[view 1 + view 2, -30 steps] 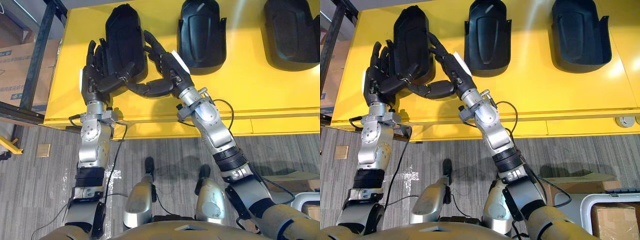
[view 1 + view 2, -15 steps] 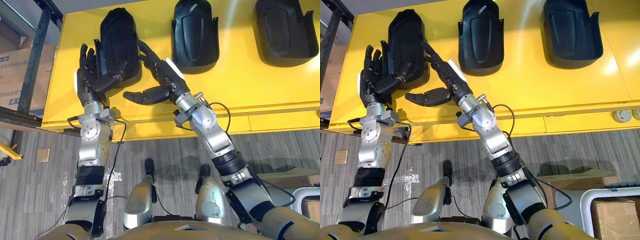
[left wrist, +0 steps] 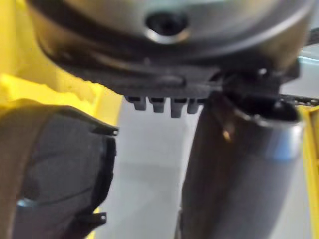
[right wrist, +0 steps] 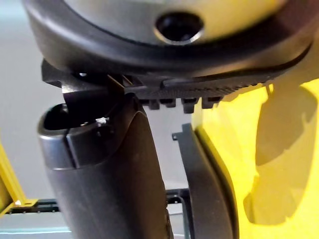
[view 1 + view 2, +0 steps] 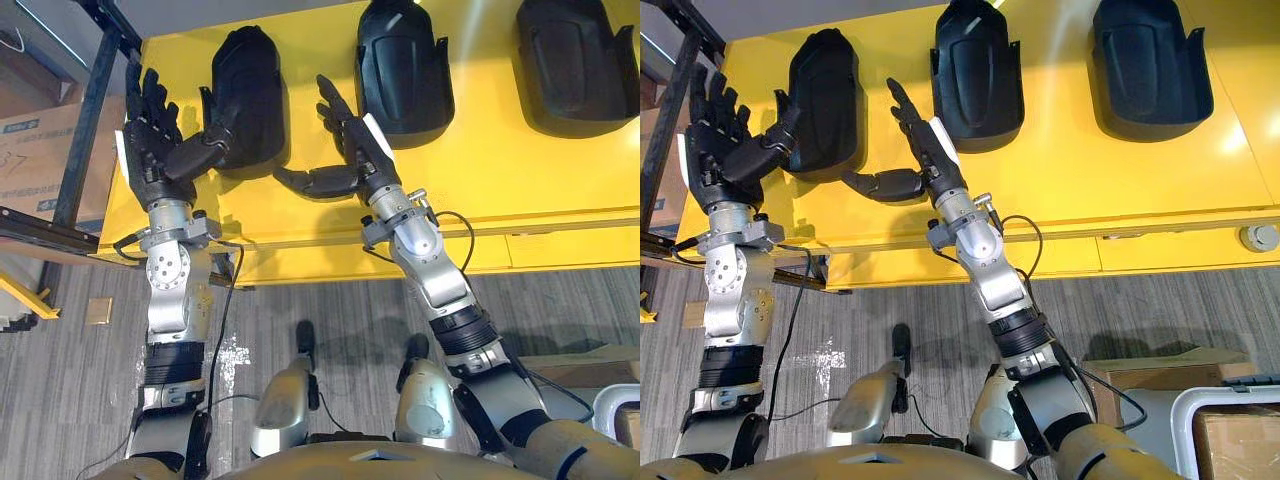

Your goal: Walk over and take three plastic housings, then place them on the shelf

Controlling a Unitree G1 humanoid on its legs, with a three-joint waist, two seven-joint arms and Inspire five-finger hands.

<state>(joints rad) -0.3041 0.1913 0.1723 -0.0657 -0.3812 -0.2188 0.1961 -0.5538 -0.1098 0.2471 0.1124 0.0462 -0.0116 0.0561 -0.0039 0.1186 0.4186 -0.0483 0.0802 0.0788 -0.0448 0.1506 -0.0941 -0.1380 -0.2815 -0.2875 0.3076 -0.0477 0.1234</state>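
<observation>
Three black plastic housings lie in a row on the yellow table (image 5: pixel 480 170): the left housing (image 5: pixel 250 95), the middle housing (image 5: pixel 405 65) and the right housing (image 5: pixel 580 60). My left hand (image 5: pixel 150 140) is open to the left of the left housing, fingers straight up, its thumb just touching the housing's near left edge. My right hand (image 5: pixel 355 150) is open between the left and middle housings, its thumb stretched out under the left housing's near end. The left wrist view has the left housing (image 3: pixel 55 174) close beside the thumb; the right wrist view catches its rim (image 4: pixel 209 194).
A black metal shelf frame (image 5: pixel 85 110) stands at the table's left end, with a cardboard box (image 5: pixel 30 150) behind it. The table's front edge (image 5: pixel 400 255) runs above grey floor. A white bin holding a cardboard box (image 5: pixel 1230 440) sits at the lower right.
Both hands have drawn apart from the left housing: the left hand moved out to the left, the right hand to the right. The housing stays on the table. The camera shifted slightly.
</observation>
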